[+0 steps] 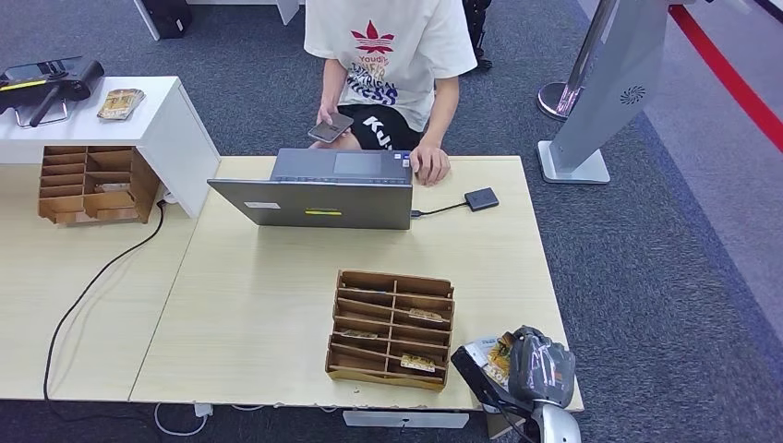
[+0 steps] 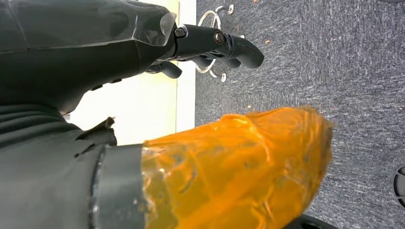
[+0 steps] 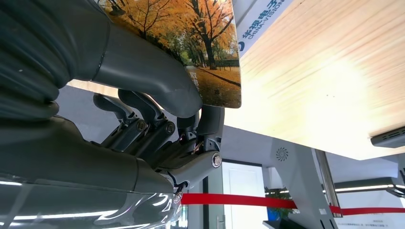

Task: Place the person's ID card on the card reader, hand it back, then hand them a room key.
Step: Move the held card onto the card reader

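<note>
The right hand sits at the near right corner of the desk, just right of the wooden card organiser. Its thumb and fingers pinch a card with an autumn-tree picture; the right wrist view shows the thumb pressed on the card's face and the darker fingers curled beneath. Under the card, a white-topped card reader with blue print lies on the desk edge. From the picture on it, this card is more likely a room key than an ID card, though the head view is too small there to settle that.

The person sits on the far side of the organiser, beyond the laptop, one hand holding a phone and the other resting on the desk beside the laptop. The small dark box lies right of the laptop, cabled to it.

To do the handover well, the hand should keep the pinch firm near one short end of the card, so that most of it stands free to be taken. The arm should lift the card off the reader before travelling, pass to the right of the organiser and above the dark box, and present it toward the person's free hand, releasing only once they have it.

The left hand hangs beside the desk over the carpet, with its fingers curled and nothing in them.
</note>
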Action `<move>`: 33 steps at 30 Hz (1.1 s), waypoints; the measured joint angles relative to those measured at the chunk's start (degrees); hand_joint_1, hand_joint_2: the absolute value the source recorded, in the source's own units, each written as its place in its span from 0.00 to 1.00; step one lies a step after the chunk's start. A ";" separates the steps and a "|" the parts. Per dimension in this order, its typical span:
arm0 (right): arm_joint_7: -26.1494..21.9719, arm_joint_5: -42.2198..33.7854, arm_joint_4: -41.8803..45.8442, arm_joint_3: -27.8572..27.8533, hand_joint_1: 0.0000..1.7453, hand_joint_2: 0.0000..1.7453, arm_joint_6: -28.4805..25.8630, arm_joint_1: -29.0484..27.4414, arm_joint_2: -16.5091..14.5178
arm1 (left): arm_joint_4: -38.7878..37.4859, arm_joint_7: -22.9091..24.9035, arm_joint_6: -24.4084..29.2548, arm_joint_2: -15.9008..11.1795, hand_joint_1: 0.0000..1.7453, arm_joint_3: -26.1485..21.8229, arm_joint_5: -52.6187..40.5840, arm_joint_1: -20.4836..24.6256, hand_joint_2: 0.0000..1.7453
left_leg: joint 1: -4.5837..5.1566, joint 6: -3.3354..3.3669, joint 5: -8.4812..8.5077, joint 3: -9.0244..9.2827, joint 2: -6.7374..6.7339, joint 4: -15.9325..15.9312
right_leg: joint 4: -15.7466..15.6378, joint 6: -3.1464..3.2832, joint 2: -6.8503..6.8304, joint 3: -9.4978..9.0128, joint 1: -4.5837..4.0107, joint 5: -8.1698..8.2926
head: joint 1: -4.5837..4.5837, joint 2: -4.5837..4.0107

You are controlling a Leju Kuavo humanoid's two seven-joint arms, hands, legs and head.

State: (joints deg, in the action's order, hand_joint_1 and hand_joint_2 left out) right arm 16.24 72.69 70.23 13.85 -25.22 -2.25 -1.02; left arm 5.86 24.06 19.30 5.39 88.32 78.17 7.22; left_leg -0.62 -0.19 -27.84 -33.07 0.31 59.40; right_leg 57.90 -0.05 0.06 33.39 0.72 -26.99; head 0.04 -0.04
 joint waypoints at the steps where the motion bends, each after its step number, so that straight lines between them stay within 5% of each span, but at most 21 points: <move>1: 0.00 -0.01 0.00 0.01 1.00 1.00 0.00 0.00 0.01 | 0.00 0.00 0.00 -0.02 0.00 0.00 0.01 0.00 0.00 | 0.00 0.00 0.00 0.00 0.00 0.00 | 0.00 0.00 0.00 0.00 0.00 0.00 | 0.00 0.00; 33: 0.01 -0.06 0.00 0.03 1.00 1.00 0.19 0.01 0.03 | 0.00 0.04 -0.02 -0.40 0.00 0.03 -1.01 0.00 0.00 | 0.00 0.00 0.00 0.00 0.00 0.00 | 0.00 0.00 0.00 0.00 0.00 0.00 | 0.00 0.00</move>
State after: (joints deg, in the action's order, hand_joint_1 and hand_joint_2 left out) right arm 16.25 72.63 70.23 13.88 -25.04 -2.24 -0.98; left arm 5.86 24.11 19.28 4.98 88.36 77.17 7.22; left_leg -0.62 -0.19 -27.84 -33.07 0.31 59.40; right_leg 57.90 -0.05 0.06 33.39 0.72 -26.99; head 0.04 -0.04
